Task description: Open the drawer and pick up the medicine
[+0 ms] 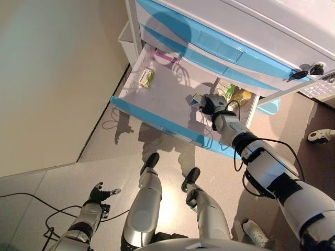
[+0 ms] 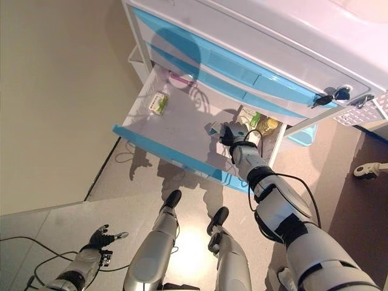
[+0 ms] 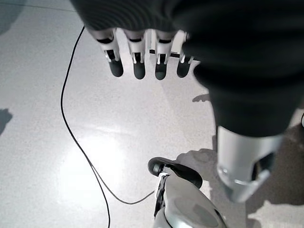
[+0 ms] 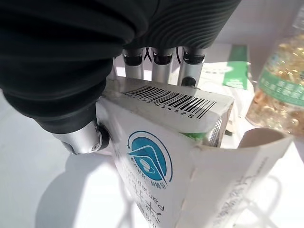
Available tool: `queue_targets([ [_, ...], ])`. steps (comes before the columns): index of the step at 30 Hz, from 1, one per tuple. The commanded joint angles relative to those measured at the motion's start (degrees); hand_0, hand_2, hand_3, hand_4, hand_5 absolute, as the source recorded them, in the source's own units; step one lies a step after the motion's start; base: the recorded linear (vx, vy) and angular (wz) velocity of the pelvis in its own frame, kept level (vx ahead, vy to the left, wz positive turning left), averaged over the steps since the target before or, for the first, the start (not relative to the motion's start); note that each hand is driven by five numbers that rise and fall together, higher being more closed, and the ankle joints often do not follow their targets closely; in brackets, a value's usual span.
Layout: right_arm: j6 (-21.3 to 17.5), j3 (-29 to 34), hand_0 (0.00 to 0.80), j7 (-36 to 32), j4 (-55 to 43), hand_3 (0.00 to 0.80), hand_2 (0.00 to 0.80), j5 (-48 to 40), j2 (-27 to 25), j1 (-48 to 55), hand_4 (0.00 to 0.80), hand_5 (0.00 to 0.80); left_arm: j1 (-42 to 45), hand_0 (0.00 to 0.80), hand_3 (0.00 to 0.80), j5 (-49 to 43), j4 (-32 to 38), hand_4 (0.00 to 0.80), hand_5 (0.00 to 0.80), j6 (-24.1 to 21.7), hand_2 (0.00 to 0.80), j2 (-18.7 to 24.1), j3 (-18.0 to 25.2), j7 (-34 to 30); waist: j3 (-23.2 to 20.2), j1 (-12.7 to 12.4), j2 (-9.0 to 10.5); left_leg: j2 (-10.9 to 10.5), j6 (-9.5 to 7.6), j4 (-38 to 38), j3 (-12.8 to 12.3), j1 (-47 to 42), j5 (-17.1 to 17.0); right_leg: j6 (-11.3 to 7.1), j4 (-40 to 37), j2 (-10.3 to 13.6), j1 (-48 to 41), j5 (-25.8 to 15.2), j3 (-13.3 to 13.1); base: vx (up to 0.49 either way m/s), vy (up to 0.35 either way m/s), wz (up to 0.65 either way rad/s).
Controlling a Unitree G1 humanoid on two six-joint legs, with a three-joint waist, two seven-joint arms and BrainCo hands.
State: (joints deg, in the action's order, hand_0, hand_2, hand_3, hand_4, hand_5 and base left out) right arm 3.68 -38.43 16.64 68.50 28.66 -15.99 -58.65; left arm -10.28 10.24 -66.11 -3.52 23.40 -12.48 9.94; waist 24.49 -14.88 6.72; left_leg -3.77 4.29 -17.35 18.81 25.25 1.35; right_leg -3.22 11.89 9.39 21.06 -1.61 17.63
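- Left eye view: the drawer (image 1: 157, 123) with the blue front is standing pulled out of the cabinet (image 1: 246, 31), so the opening step looks done. The right hand (image 1: 210, 104) is reaching into the drawer's right end, next to a green and white box (image 1: 226, 90) and a bottle of yellow capsules (image 1: 243, 96). A small green box (image 1: 146, 77) is lying well apart, toward the drawer's left end. The left hand (image 1: 98, 194) is hanging low beside the floor (image 1: 63, 183), holding nothing.
- Right eye view: the same scene is showing; a bunch of keys (image 2: 330, 97) is dangling from the cabinet's lock.
- Left wrist view: the left hand's fingers (image 3: 137, 66) are hanging straight and side by side over the floor, touching nothing.
- Right wrist view: the right hand's fingers (image 4: 156, 59) and thumb are pinching a white medicine box (image 4: 156, 156) with a teal round mark and a barcode; its end flap is gaping open. The capsule bottle sits just beyond.
- Judgement: the pick-up is underway. The next move calls for lifting the box straight up and clear of the drawer, keeping the pinch firm so the open flap is not spilling contents.
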Motion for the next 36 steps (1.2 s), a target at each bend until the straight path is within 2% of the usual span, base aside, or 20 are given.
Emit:
queue_targets([
  [1,-0.8,1.8,0.800,0.1,-2.9,0.800,0.800,-3.4,-3.0,2.6,0.800,0.800,1.2,0.000,0.000,0.5,-1.4,0.000,0.000,-0.3,0.000,-1.2,1.0,0.2,-1.0,1.7,-0.68,-2.9,-4.28,5.8,-2.5,-1.2,-4.1,-3.71,1.7,0.3,-2.1,0.3,-3.1,0.043,0.009,-0.04],
  [2,-0.8,1.8,0.800,0.1,-2.9,0.800,0.800,-3.4,-3.0,2.6,0.800,0.800,1.2,0.000,0.000,0.5,-1.4,0.000,0.000,-0.3,0.000,-1.2,1.0,0.2,-1.0,1.7,-0.68,-2.9,-4.28,5.8,-2.5,-1.2,-4.1,-3.71,1.7,0.3,-2.1,0.3,-3.1,0.050,0.008,-0.08],
  [8,-2.1,2.1,0.800,-0.8,-9.2,0.800,0.800,-4.5,-5.3,7.4,0.800,0.800,3.1,0.000,0.000,-0.3,-1.7,0.000,0.000,-0.4,0.000,-2.1,2.2,-0.5,-7.2,4.4,0.35,-0.6,-3.89,12.6,-5.7,-5.7,-6.1,-4.87,-5.7,-0.9,-6.3,-2.9,-4.5,0.067,0.033,-0.28],
  [16,-3.6,5.6,0.800,-2.7,-20.7,0.800,0.800,-5.5,-8.6,15.7,0.800,0.800,6.0,0.000,0.000,-2.5,-2.2,0.000,0.000,0.0,0.000,-3.2,4.5,-0.9,-14.8,8.3,-1.48,1.2,-3.64,19.2,-9.7,-14.7,-6.5,-5.53,-11.0,-1.8,-12.6,-3.9,-7.2,0.088,0.048,-0.34],
  [17,-3.6,5.6,0.800,-2.7,-20.8,0.800,0.800,-5.5,-8.7,15.8,0.800,0.800,6.1,0.000,0.000,-2.5,-2.2,0.000,0.000,0.0,0.000,-3.2,4.5,-0.9,-14.8,8.3,-1.50,1.2,-3.64,19.2,-9.8,-14.8,-6.5,-5.53,-11.0,-1.9,-12.7,-3.9,-7.2,0.104,0.034,-0.33],
  [22,-4.4,11.4,0.800,-4.3,-30.7,0.800,0.800,-6.1,-13.3,24.0,0.800,0.800,8.5,0.000,0.000,-4.9,-2.9,0.000,0.000,0.7,0.000,-3.6,7.3,-1.2,-19.5,10.2,-2.71,1.6,-3.53,21.0,-11.7,-19.4,-5.7,-5.73,-13.1,-2.0,-16.3,-3.6,-8.5,0.102,0.011,-0.31],
  [29,-5.2,19.8,0.800,-5.2,-42.5,0.800,0.800,-7.0,-17.6,34.0,0.800,0.800,10.8,0.000,0.000,-8.0,-3.8,0.000,0.000,1.3,0.000,-4.2,9.9,-1.7,-22.5,11.7,-3.56,1.9,-3.54,21.4,-12.6,-22.1,-4.7,-5.87,-13.8,-1.9,-18.9,-3.0,-8.9,0.076,0.011,-0.13],
  [36,-6.6,27.6,0.800,-5.3,-53.6,0.800,0.800,-8.2,-18.6,42.9,0.800,0.800,12.8,0.000,0.000,-11.6,-6.0,0.000,0.000,2.1,0.000,-5.1,12.1,-2.2,-24.5,12.5,-3.74,2.3,-3.50,21.7,-13.6,-23.9,-3.8,-5.80,-14.5,-2.1,-20.4,-2.7,-9.3,0.045,-0.001,-0.09],
])
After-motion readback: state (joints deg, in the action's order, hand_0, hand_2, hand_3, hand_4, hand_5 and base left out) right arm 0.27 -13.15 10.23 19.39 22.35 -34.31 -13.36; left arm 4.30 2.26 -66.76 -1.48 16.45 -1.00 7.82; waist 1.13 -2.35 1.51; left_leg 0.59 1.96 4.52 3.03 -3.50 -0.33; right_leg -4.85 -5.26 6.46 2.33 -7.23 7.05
